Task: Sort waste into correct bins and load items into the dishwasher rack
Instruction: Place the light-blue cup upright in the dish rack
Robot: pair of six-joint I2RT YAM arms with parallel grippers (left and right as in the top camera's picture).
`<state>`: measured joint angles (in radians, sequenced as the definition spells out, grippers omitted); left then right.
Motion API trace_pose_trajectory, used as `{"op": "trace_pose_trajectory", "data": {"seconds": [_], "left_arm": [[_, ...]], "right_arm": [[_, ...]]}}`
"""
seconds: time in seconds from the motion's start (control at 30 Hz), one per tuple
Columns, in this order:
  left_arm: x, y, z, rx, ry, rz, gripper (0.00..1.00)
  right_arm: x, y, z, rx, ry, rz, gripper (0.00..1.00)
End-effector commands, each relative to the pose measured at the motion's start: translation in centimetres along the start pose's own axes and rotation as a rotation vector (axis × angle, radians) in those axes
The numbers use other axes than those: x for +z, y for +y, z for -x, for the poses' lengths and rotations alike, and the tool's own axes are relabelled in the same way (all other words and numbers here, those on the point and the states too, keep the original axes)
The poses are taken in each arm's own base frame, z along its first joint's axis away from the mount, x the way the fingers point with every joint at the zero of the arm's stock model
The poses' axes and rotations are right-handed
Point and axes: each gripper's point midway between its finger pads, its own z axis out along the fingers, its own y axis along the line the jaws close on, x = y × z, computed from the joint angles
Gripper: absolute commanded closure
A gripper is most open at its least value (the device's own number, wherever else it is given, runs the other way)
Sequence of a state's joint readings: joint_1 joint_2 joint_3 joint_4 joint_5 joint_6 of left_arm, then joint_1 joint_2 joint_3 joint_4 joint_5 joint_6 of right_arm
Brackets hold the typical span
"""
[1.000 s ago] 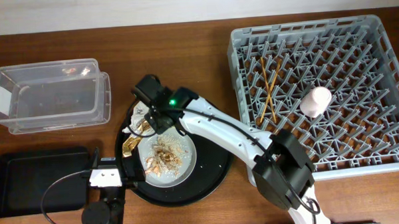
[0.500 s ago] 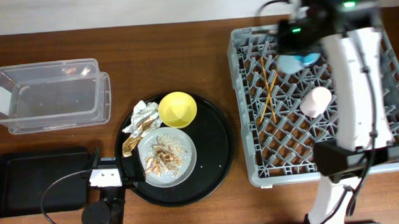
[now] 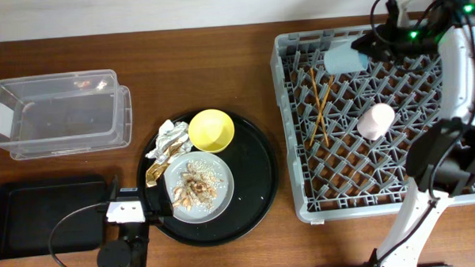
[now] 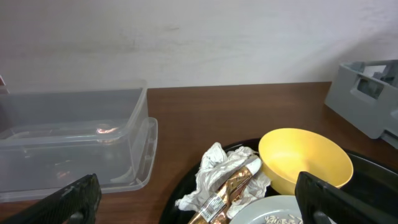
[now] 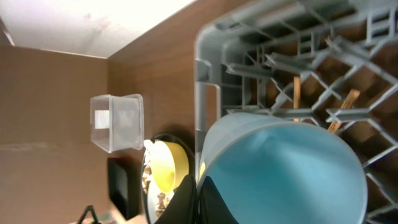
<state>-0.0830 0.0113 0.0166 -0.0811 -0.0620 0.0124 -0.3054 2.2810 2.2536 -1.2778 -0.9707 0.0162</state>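
Having left the black tray (image 3: pixel 259 188), the light-blue cup (image 3: pixel 343 61) is clamped by the right gripper (image 3: pixel 363 53) over the dishwasher rack (image 3: pixel 296 147), nearly loaded.

**Rack right, trays and tub left**

On the tabletop (image 3: pixel 219 55), the rack (image 3: pixel 282 108) stands right, with chopsticks (image 3: pixel 320 107) and a cup (image 3: pixel 376 121) in it. The right hand (image 3: pixel 369 48) grips another cup (image 3: pixel 342 60) over its rear left. The round tray (image 3: pixel 255 180) at centre carries the bowl (image 3: pixel 211 130), the wrappers (image 3: pixel 168 142) left of it, and the plate (image 3: pixel 225 175) of scraps (image 3: pixel 196 182) in front. The tub (image 3: pixel 61 76) is at far left, the shallow tray (image 3: pixel 34 216) before it.
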Motion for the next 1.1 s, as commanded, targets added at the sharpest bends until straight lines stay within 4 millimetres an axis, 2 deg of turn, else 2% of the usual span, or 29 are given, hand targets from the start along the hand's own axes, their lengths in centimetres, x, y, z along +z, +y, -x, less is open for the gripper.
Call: {"op": "trace_pose_trajectory", "data": {"seconds": [0.0,0.13,0.23,0.33,0.43,0.5,0.63,0.73,0.8,0.97,1.0,1.07], "left_arm": [[0.0,-0.2,-0.2,0.019,0.002,-0.010,0.01],[0.0,-0.2,-0.2,0.019,0.002,-0.010,0.01],[0.0,-0.2,-0.2,0.019,0.002,-0.010,0.01],[0.0,-0.2,-0.2,0.019,0.002,-0.010,0.01],[0.0,-0.2,-0.2,0.019,0.002,-0.010,0.01],[0.0,-0.2,-0.2,0.019,0.002,-0.010,0.01],[0.0,-0.2,-0.2,0.019,0.002,-0.010,0.01],[0.0,-0.2,-0.2,0.019,0.002,-0.010,0.00],[0.0,-0.2,-0.2,0.019,0.002,-0.010,0.00],[0.0,-0.2,-0.2,0.019,0.002,-0.010,0.01],[0.0,-0.2,-0.2,0.019,0.002,-0.010,0.00],[0.0,-0.2,-0.2,0.019,0.002,-0.010,0.01]], "right_arm": [[0.7,-1.4,-0.2,0.102,0.012,0.060,0.96],[-0.2,-5.8,-0.7,0.226,0.004,-0.096,0.96],[-0.3,-6.7,-1.2,0.225,0.015,-0.111,0.95],[-0.4,-9.0,-1.9,0.243,0.027,-0.227,0.96],[-1.4,-10.7,-2.0,0.258,0.020,-0.303,0.94],[-2.1,-11.5,-2.2,0.270,0.017,-0.336,0.88],[-3.6,-12.8,-2.6,0.306,0.013,-0.382,0.87],[-5.0,-12.6,-2.4,0.317,-0.008,-0.384,0.87],[-6.3,-11.6,-2.1,0.309,-0.031,-0.387,0.87],[-9.5,-7.4,-1.3,0.220,-0.109,-0.436,0.87],[-9.7,-5.9,-1.3,0.181,-0.120,-0.458,0.87],[-9.1,-4.4,-1.6,0.135,-0.107,-0.504,0.87]]}}
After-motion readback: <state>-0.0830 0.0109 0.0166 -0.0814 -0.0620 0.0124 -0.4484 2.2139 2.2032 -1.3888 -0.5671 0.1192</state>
